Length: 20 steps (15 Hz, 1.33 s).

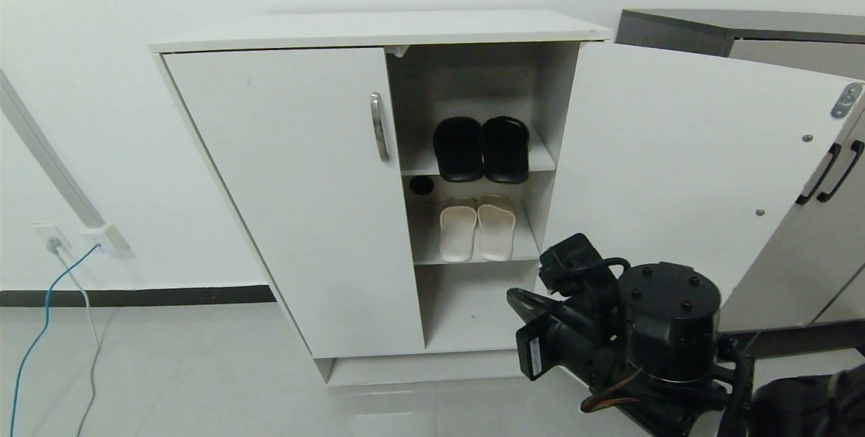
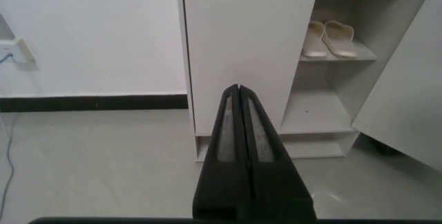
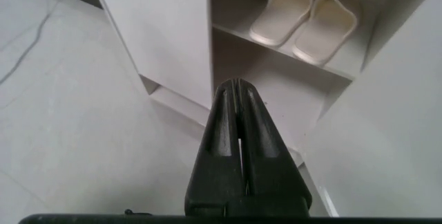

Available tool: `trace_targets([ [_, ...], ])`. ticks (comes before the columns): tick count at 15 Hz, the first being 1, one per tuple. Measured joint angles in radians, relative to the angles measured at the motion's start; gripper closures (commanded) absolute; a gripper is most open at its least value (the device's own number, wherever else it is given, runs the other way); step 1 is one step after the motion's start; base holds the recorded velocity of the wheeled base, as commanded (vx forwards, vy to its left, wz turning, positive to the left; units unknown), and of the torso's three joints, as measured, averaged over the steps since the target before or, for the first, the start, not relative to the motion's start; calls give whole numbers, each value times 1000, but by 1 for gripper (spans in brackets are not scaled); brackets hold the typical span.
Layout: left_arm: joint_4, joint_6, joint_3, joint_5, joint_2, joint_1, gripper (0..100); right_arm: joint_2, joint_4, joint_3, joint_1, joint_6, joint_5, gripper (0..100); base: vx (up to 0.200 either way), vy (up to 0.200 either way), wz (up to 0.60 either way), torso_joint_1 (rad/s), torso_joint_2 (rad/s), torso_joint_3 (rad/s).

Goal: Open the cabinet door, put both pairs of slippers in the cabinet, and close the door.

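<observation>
The boxy white cabinet (image 1: 378, 28), made of smooth matte panels, has its right door (image 1: 676, 153) swung wide. Inside it, rounded black slippers (image 1: 481, 148) sit on the upper shelf (image 1: 542, 161) and cream slippers (image 1: 477, 231) on the middle shelf (image 1: 426, 251). The left end effector (image 2: 238, 89) and the right end effector (image 3: 239, 86) are each pressed together and empty, in front of the cabinet.

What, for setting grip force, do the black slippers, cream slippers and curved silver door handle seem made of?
Black slippers: probably moulded rubber or foam, slight sheen. Cream slippers: likewise, matte. Curved silver door handle: apparently metal, by its gleam.
</observation>
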Motion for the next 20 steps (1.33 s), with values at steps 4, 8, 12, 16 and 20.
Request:
trace_targets([
  [4, -1, 0, -1, 0, 0, 0, 100, 1, -4, 5, 0, -11, 0, 100, 0, 0, 0, 47, -511, -376],
  [8, -1, 0, 0, 0, 0, 0, 100, 1, -4, 7, 0, -11, 0, 100, 0, 0, 0, 119, -460, -350],
  [12, -1, 0, 0, 0, 0, 1, 100, 1, -3, 9, 0, -12, -1, 100, 0, 0, 0, 152, -467, -328],
  [16, -2, 0, -1, 0, 0, 1, 100, 1, -4, 10, 0, -13, -1, 100, 0, 0, 0, 172, -485, -316],
  [20, -1, -5, -1, 1, 0, 1, 100, 3, -4, 11, -4, -19, 0, 100, 0, 0, 0, 202, -516, -321],
])
